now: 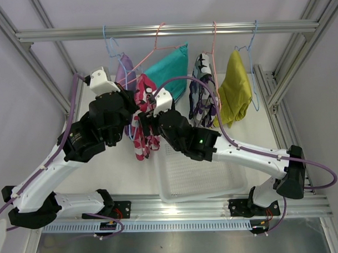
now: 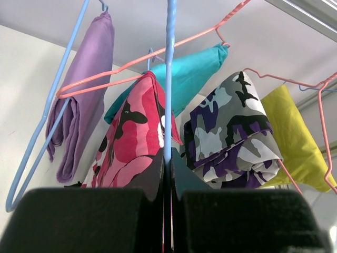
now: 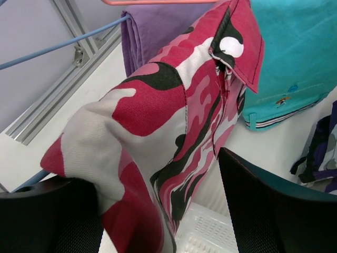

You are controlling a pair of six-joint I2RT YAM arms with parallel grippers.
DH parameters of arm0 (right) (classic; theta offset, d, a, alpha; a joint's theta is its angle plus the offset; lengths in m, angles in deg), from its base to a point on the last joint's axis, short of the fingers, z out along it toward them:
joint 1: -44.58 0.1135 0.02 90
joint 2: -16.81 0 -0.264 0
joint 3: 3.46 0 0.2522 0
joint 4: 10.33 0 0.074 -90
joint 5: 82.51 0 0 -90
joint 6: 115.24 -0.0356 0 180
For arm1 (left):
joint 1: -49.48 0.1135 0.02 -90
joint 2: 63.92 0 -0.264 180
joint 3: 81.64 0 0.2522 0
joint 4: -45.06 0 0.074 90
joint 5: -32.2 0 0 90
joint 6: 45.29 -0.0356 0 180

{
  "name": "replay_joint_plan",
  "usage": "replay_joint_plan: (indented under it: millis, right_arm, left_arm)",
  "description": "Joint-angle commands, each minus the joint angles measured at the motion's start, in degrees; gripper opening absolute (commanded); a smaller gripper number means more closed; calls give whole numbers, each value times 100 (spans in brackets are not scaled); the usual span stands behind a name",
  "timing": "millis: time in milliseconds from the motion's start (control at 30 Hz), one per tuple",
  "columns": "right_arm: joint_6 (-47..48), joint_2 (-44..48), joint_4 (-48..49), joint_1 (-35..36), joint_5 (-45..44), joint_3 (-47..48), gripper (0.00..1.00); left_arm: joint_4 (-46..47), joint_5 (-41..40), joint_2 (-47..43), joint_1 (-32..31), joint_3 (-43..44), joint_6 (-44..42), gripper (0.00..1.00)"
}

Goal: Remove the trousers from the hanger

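Note:
The pink-black-white camouflage trousers (image 1: 142,113) hang folded over a blue hanger (image 2: 169,79). My left gripper (image 2: 169,163) is shut on that hanger's blue wire, right beside the pink trousers (image 2: 131,142). My right gripper (image 3: 163,211) is open, with the pink trousers (image 3: 158,121) hanging between its two fingers (image 3: 274,205). In the top view both grippers meet at the garment, the left gripper (image 1: 130,118) on its left and the right gripper (image 1: 148,117) on its right. The lilac (image 2: 87,100), teal (image 2: 189,74), purple-grey camouflage (image 2: 231,132) and mustard yellow (image 2: 292,137) trousers hang on their own hangers.
A metal rail (image 1: 165,30) across the back carries all the hangers. A white perforated basket (image 1: 204,178) sits on the table under the right arm and also shows in the right wrist view (image 3: 210,234). Frame posts stand at both sides.

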Motion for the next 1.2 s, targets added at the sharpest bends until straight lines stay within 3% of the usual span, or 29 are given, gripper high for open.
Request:
replay_joint_plan:
  millis: [0,200,300,367,533,733,833,1167]
  right_arm:
    - [-35,-128,379,-70,-107,230,80]
    - [150,-269,731,-105,-186,98,79]
    - [255,-287,1152,-123,-213,-60,65]
    - [273,-269,1293,-158,-134,-139,49]
    - [238,-304,1381,-255,68,-148,36]
    - [221,-269,1399,-273,200,-183,5]
    - [212,-208,1285,-273,314,-157,0]
    - [133,468,924,-237,596,-158,0]
  left_arm:
    - [976,-734,-152,-19,185,-90,1]
    - [1081,-796,-152,-116,176,-221,0]
    - [1081,-796,-178,-159,115,-230,0]
    - [1081,-804,-204,-177,106,-230,0]
    - [1125,-796,-301,-221,-43,-230,0]
    - [1151,-910,-398,-230,-149,-309,0]
    - [1256,-1032,-442,-230,-289,-432,0]
    - [1415,-1341,-574,-230,-764,-635,0]
